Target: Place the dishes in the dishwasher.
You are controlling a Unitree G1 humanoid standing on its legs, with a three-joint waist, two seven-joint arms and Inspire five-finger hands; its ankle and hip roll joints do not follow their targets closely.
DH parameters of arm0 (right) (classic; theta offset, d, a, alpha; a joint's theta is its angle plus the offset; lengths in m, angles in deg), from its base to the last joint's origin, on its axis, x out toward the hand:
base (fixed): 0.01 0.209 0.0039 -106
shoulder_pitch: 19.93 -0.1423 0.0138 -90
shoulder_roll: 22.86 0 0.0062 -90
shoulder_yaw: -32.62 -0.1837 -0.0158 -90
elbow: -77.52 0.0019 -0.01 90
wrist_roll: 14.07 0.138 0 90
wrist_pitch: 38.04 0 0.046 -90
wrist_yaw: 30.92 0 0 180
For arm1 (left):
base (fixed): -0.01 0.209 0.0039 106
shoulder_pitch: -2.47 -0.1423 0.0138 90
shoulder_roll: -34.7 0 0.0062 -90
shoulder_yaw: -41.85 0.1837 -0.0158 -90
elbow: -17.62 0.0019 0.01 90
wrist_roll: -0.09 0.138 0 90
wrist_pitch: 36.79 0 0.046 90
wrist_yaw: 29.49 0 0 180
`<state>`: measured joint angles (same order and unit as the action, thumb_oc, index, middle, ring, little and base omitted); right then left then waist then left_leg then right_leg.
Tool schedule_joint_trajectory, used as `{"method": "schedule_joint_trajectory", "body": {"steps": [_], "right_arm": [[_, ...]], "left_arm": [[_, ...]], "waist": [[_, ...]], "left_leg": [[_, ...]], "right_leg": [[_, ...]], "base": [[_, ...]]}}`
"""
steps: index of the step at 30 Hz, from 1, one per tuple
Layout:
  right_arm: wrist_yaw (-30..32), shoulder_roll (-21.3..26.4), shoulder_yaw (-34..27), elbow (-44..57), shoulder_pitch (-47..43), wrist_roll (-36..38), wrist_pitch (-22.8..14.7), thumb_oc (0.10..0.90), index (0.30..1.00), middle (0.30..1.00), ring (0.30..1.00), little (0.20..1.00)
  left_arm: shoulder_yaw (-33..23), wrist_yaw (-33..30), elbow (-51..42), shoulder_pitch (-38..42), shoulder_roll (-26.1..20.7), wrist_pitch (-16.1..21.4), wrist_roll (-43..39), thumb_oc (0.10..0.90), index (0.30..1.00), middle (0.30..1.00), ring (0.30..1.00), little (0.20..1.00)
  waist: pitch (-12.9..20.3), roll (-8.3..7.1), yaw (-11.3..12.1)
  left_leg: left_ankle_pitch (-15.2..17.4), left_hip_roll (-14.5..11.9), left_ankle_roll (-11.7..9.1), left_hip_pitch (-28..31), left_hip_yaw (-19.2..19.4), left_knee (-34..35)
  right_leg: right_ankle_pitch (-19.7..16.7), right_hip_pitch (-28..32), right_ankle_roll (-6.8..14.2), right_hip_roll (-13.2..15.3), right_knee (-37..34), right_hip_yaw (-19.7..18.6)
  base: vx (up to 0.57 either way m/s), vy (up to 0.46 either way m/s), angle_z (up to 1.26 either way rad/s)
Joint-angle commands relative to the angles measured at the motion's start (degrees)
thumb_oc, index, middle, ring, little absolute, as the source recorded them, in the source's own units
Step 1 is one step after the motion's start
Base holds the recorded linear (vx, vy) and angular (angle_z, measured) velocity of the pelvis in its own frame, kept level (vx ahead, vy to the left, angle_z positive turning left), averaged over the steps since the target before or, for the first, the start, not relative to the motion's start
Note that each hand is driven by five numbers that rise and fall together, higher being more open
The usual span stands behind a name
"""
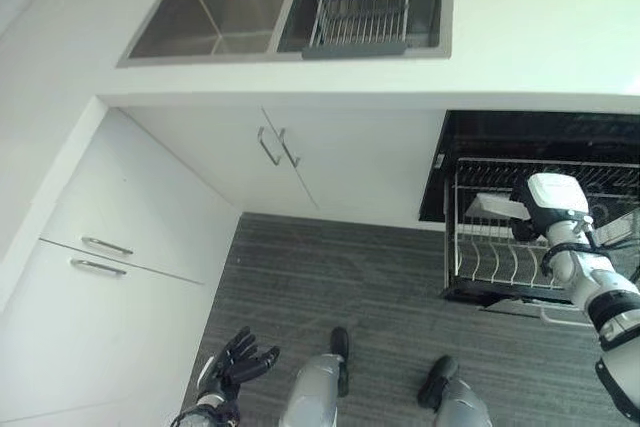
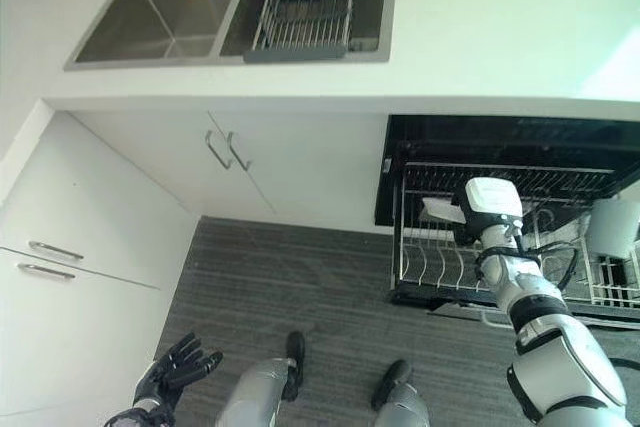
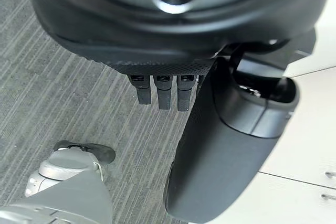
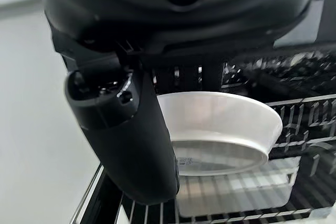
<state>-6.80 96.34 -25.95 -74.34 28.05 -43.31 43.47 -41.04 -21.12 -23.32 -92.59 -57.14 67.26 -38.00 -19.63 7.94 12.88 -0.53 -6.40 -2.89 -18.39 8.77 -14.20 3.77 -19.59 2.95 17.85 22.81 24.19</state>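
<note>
- White bowl point(image 4: 218, 129), pinched by the right robot hand point(image 4: 131, 145), hangs over the dishwasher rack point(image 2: 440, 257) at middle right.
- Left robot hand point(image 1: 240, 359), fingers spread and empty, lower left above open grey floor point(image 1: 330, 277).

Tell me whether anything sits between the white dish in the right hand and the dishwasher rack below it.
Nothing visible does. The right hand holds the white dish just above the pulled-out dishwasher rack, and the wire tines beneath it look free.

Left hand point(image 3: 220, 145) fingers point(image 3: 164, 90) straight, over grey striped floor point(image 3: 47, 77), beside white cabinet point(image 3: 304, 150)
</note>
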Motion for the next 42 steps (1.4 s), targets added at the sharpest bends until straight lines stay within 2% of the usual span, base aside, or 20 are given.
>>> {"method": "schedule_joint_trajectory", "body": {"steps": [1, 4, 7, 8, 9, 17, 18, 21, 23, 29, 34, 35, 38, 40, 42], "right_arm": [[4.8, 2.2, 1.8, -0.8, -8.8, 2.1, -1.1, 0.400, 0.300, 0.300, 0.300, 0.300], [4.9, 1.8, 1.8, -1.6, -10.1, 0.7, -1.9, 0.400, 0.300, 0.300, 0.300, 0.300], [3.6, 1.1, 1.9, -2.9, -10.4, 2.4, -1.0, 0.400, 0.300, 0.300, 0.300, 0.300], [2.0, 1.0, 2.3, -3.5, -10.2, 2.6, -1.5, 0.552, 0.528, 0.528, 0.528, 0.528], [-1.9, 0.6, 2.7, -3.8, -10.1, 7.1, 0.5, 0.800, 0.900, 0.900, 0.900, 0.900], [-16.6, -1.0, -0.1, -5.4, -9.0, 17.7, 3.1, 0.800, 0.900, 0.900, 0.900, 0.900], [-20.3, -0.7, -0.7, -5.0, -8.3, 20.1, 3.8, 0.800, 0.900, 0.900, 0.900, 0.900], [-23.3, 0.0, -2.9, -2.9, -6.6, 25.0, 4.3, 0.800, 0.900, 0.900, 0.900, 0.900], [-26.0, 0.2, -3.8, -2.4, -6.1, 26.7, 4.6, 0.800, 0.900, 0.900, 0.900, 0.900], [-26.2, 2.1, -6.6, -0.2, -3.6, 32.9, 5.5, 0.800, 0.900, 0.900, 0.900, 0.900], [-24.8, 5.2, -11.4, 10.8, 0.5, 36.5, 8.6, 0.800, 0.900, 0.900, 0.900, 0.900], [-24.3, 6.8, -13.9, 17.9, 4.0, 37.5, 10.7, 0.800, 0.900, 0.900, 0.900, 0.900], [-24.4, 7.8, -18.9, 26.2, 9.8, 39.0, 13.2, 0.800, 0.900, 0.900, 0.900, 0.900], [-23.9, 7.0, -25.9, 34.0, 16.8, 40.3, 15.4, 0.800, 0.900, 0.900, 0.900, 0.900], [-22.9, 5.5, -30.2, 39.4, 21.5, 42.4, 17.4, 0.800, 0.900, 0.900, 0.900, 0.900]], "left_arm": [[1.2, 1.9, -3.4, -0.9, -5.3, 5.2, -5.1, 0.800, 0.900, 0.900, 0.900, 0.900], [2.0, 2.2, -4.7, -0.8, -5.1, 5.7, -5.9, 0.800, 0.900, 0.900, 0.900, 0.900], [2.9, 1.6, -6.4, -0.5, -5.5, 5.7, -7.0, 0.800, 0.900, 0.900, 0.900, 0.900], [3.0, 1.6, -6.9, -0.4, -5.7, 5.8, -7.4, 0.800, 0.900, 0.900, 0.900, 0.900], [3.0, 1.7, -7.3, -0.2, -6.2, 5.7, -7.5, 0.800, 0.900, 0.900, 0.900, 0.900], [2.1, 1.0, -8.2, 1.1, -6.4, 4.0, -6.3, 0.800, 0.900, 0.900, 0.900, 0.900], [1.8, 0.6, -8.9, 1.1, -6.8, 3.0, -5.5, 0.800, 0.900, 0.900, 0.900, 0.900], [0.7, 0.0, -9.7, 1.4, -7.5, 1.4, -3.7, 0.800, 0.900, 0.900, 0.900, 0.900], [0.6, 0.0, -9.5, 1.4, -7.8, 1.1, -3.2, 0.800, 0.900, 0.900, 0.900, 0.900], [-0.6, -1.0, -8.6, 0.9, -7.9, -0.1, -2.0, 0.800, 0.900, 0.900, 0.900, 0.900], [-2.6, -1.7, -7.6, -1.1, -7.0, -0.1, 0.0, 0.800, 0.900, 0.900, 0.900, 0.900], [-3.9, -2.1, -8.0, -2.4, -6.5, -0.2, 0.6, 0.800, 0.900, 0.900, 0.900, 0.900], [-5.4, -2.8, -8.0, -3.4, -5.5, -0.4, 1.3, 0.800, 0.900, 0.900, 0.900, 0.900], [-6.9, -3.6, -7.5, -4.4, -4.0, -0.2, 2.2, 0.800, 0.900, 0.900, 0.900, 0.900], [-8.0, -4.0, -7.0, -4.9, -2.8, 0.2, 2.8, 0.800, 0.900, 0.900, 0.900, 0.900]], "waist": [[2.1, -1.93, 0.9], [1.0, -1.30, 1.0], [-0.1, -1.11, 1.2], [-0.4, -1.11, 1.3], [-0.6, -1.31, 1.3], [-0.8, -2.93, 1.1], [-0.6, -3.76, 1.1], [-0.4, -5.64, 0.8], [-0.1, -6.13, 0.7], [1.1, -7.12, -0.2], [2.5, -8.17, -1.8], [3.1, -8.76, -2.8], [4.1, -9.41, -4.3], [5.1, -10.12, -6.0], [5.7, -10.51, -7.3]], "left_leg": [[8.8, -0.4, -2.3, 0.0, -7.9, -3.0], [8.6, -0.3, -2.3, -1.3, -8.1, -3.0], [8.3, -0.1, -2.2, -2.6, -8.4, -3.0], [8.3, -0.1, -2.2, -2.9, -8.4, -3.0], [8.2, -0.2, -2.2, -3.1, -8.4, -3.0], [8.2, -0.9, -2.5, -2.6, -8.0, -3.0], [8.3, -1.2, -2.5, -2.2, -7.8, -3.0], [8.6, -1.7, -2.5, -1.1, -7.4, -3.0], [8.8, -1.8, -2.5, -0.6, -7.1, -3.0], [9.2, -2.6, -2.3, 1.3, -6.2, -3.0], [9.7, -3.2, -2.4, 3.3, -5.1, -3.0], [10.0, -3.5, -2.3, 4.2, -4.5, -3.0], [10.4, -3.9, -2.2, 5.5, -3.7, -3.0], [10.9, -4.3, -2.0, 6.9, -2.8, -3.0], [11.3, -4.6, -1.9, 7.8, -2.3, -3.0]], "right_leg": [[1.3, 3.0, 6.5, 0.8, -5.6, -3.9], [1.2, 1.8, 6.4, 0.8, -5.6, -4.5], [1.0, 0.6, 6.4, 0.8, -5.6, -4.7], [1.0, 0.4, 6.3, 0.8, -5.6, -4.6], [1.0, 0.2, 6.3, 0.8, -5.6, -4.6], [0.8, 0.2, 6.1, 0.1, -5.6, -5.1], [0.9, 0.6, 6.1, -0.2, -5.6, -5.3], [0.8, 1.5, 6.1, -0.8, -5.6, -5.6], [0.9, 1.9, 6.1, -0.9, -5.6, -5.6], [1.0, 3.5, 6.2, -1.3, -5.6, -6.1], [1.2, 4.9, 6.4, -1.6, -5.6, -6.7], [1.2, 5.5, 6.4, -1.7, -5.6, -7.0], [1.2, 6.3, 6.6, -1.8, -5.6, -7.6], [1.5, 7.1, 6.6, -2.1, -5.6, -8.3], [1.5, 7.5, 6.6, -2.3, -5.6, -8.8]], "base": [[-0.09, 0.018, 0.05], [-0.08, 0.016, 0.04], [-0.08, -0.012, 0.04], [-0.10, -0.022, -0.02], [-0.08, -0.024, -0.03], [-0.03, -0.006, -0.03], [0.00, -0.032, -0.09], [0.01, -0.053, -0.12], [0.02, -0.021, -0.10], [0.03, 0.018, -0.10], [0.05, 0.047, -0.13], [0.08, 0.053, -0.24], [0.07, 0.046, -0.17], [0.10, 0.049, -0.20], [0.10, 0.041, -0.13]]}}
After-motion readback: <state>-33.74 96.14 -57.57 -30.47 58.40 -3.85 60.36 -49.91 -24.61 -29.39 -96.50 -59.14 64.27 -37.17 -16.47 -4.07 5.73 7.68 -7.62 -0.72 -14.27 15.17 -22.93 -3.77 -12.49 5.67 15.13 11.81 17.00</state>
